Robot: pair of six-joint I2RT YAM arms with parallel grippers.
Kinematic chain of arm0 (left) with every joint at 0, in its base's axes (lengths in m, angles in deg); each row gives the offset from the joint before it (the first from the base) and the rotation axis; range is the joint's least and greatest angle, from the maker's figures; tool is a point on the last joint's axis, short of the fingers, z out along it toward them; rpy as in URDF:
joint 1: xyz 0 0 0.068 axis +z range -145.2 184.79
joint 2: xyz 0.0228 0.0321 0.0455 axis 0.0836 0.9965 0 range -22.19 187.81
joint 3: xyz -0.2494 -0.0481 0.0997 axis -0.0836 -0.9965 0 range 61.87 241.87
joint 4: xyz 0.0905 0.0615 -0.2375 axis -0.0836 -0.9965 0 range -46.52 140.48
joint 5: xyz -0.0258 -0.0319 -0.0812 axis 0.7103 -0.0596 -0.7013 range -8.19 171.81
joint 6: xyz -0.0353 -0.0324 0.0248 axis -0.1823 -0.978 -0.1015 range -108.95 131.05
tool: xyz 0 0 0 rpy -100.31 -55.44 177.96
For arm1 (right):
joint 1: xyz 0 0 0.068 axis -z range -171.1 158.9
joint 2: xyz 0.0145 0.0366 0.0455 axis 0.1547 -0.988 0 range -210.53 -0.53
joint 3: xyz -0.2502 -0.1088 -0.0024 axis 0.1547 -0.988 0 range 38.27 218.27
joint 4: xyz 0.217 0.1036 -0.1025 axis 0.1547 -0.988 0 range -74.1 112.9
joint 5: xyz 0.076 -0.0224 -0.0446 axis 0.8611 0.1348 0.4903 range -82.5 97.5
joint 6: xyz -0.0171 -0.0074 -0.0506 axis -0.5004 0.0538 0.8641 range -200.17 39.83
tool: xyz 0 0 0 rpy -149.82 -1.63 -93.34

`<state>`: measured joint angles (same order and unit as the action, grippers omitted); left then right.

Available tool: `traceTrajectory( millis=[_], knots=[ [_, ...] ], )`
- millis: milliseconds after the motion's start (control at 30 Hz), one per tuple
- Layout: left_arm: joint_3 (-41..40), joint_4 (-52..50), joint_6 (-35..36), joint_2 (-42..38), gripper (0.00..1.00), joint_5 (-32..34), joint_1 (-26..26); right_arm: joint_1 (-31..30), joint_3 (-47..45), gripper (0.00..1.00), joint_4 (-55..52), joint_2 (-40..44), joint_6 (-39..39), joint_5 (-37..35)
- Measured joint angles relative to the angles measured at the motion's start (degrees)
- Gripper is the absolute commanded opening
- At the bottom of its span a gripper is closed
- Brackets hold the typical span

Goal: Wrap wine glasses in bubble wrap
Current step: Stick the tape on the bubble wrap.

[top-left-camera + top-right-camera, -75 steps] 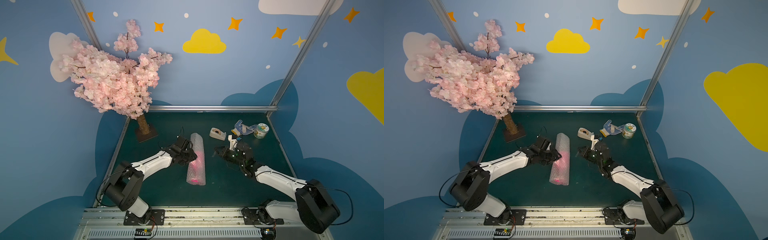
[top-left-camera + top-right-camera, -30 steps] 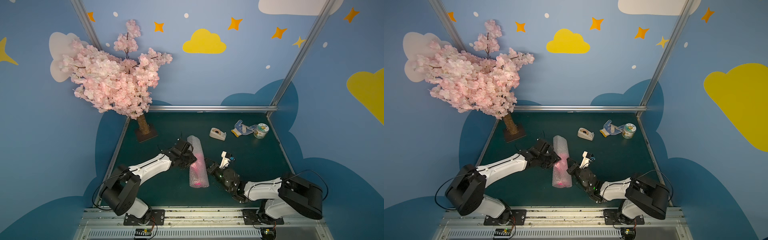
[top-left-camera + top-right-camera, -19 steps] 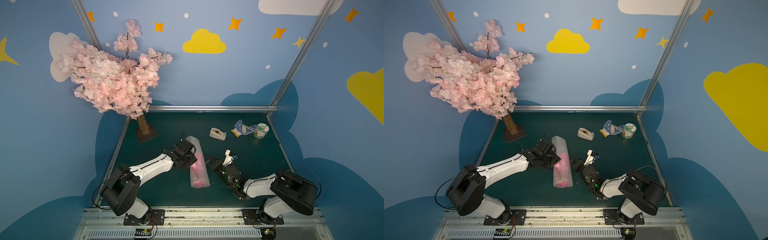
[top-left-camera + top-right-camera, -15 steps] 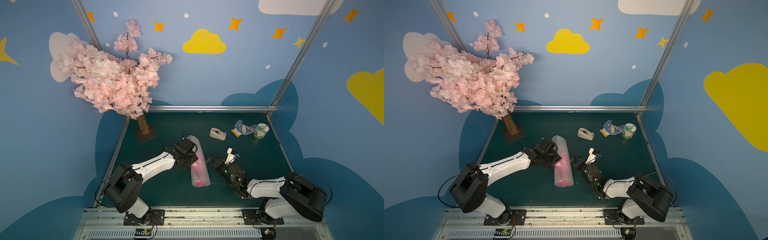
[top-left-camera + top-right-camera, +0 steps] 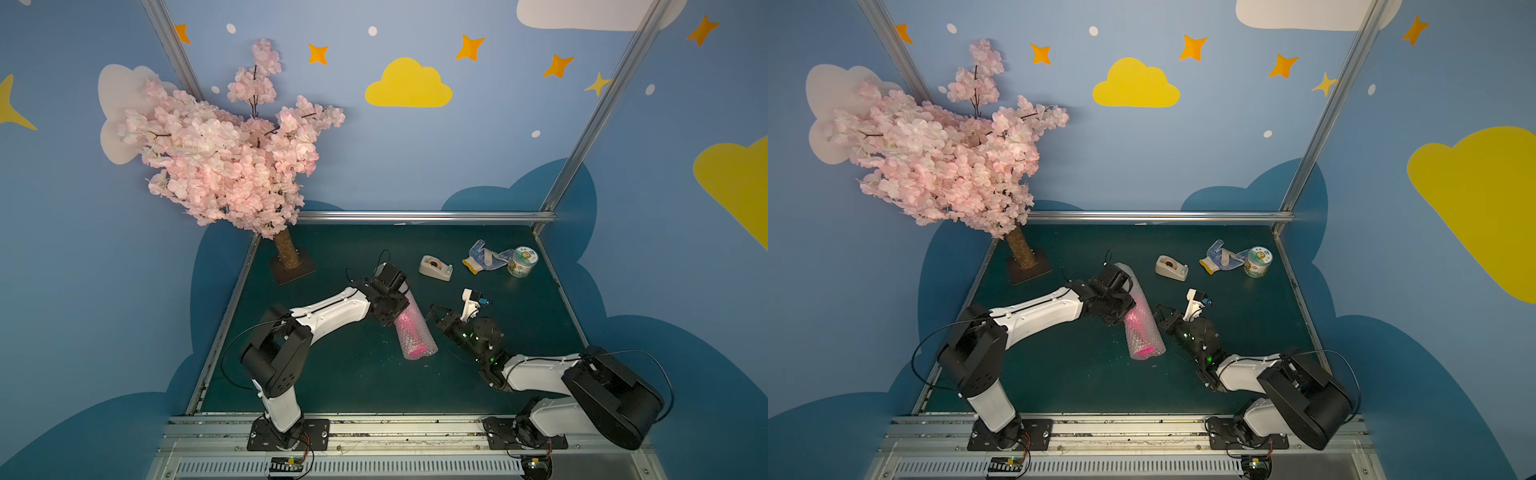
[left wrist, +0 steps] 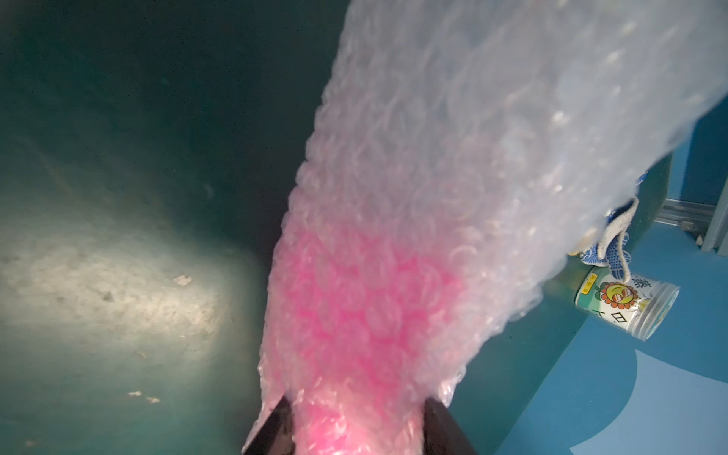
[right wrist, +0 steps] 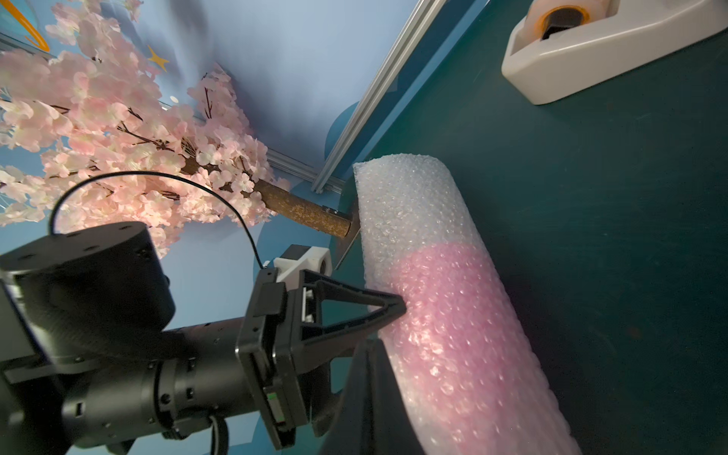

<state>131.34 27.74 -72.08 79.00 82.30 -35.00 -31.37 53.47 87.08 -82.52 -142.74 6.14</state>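
My left gripper pinches the bubble wrap rolled round the goblet at the table centre; right gripper, shut on a small piece of clear tape, sits just beside.

The left gripper clamped the middle of the rolled bubble wrap between dark fingers, the pink wine glass glowing through. Beyond lay a labelled tub and a dotted glove near the green table edge

The dark green table carries a tree base, bubble wrap roll, tape dispenser, glove and tub.
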Motion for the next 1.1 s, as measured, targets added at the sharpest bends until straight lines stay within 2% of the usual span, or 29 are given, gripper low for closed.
traceTrajectory(
  millis=[200,300,667,833,1100],
  knots=[
    [0.37,0.28,-1.99,0.39,0.48,-0.02,-0.13,4.44,6.21,0.00,6.64,-13.22,-1.36,10.45],
    [0.37,0.33,-2.38,0.39,0.48,-0.07,-0.13,5.35,8.87,0.00,10.23,-17.09,-2.01,15.08],
    [0.09,1.07,-2.82,0.39,0.48,-0.81,0.04,5.92,11.34,0.00,13.68,-17.97,-2.14,23.12],
    [-0.37,2.08,-3.30,0.37,0.48,-1.36,0.42,5.81,10.51,0.00,14.10,-18.12,-2.60,23.47],
    [-1.22,3.87,-4.00,0.28,0.48,-1.95,0.52,5.14,9.99,0.00,11.43,-12.76,-2.62,23.45]
  ],
)
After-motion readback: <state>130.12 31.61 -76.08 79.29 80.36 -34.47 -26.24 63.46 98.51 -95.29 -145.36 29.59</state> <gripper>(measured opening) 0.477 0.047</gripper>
